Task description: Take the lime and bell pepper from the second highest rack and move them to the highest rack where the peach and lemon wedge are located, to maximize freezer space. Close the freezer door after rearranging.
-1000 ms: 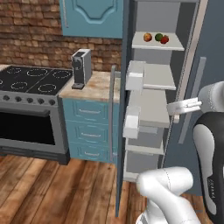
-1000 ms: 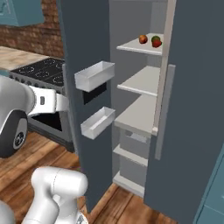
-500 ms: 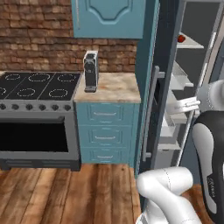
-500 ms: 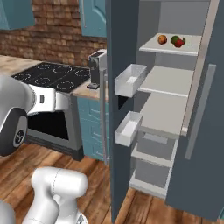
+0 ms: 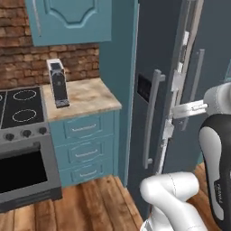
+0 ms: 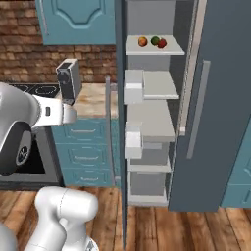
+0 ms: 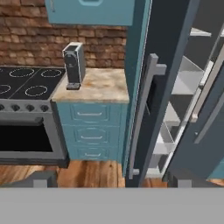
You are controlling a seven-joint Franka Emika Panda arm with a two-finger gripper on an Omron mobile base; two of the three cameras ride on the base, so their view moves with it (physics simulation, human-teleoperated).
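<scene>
Matt dark freezer door [image 5: 155,67] with brushed-metal handle [image 5: 151,119]; rough brick wall [image 5: 27,67]; wood-plank floor [image 5: 94,203].

A red-brown brick wall [image 5: 67,58] stands behind a beige stone counter [image 5: 83,97], and a teal wall cupboard [image 5: 67,20] hangs above it. Under the counter are teal drawers [image 5: 83,146], and beside them is a grey oven with a black cooktop [image 5: 20,108]. A grey coffee machine [image 5: 57,83] stands on the counter, and the floor [image 5: 90,203] is of brown wooden planks.
</scene>
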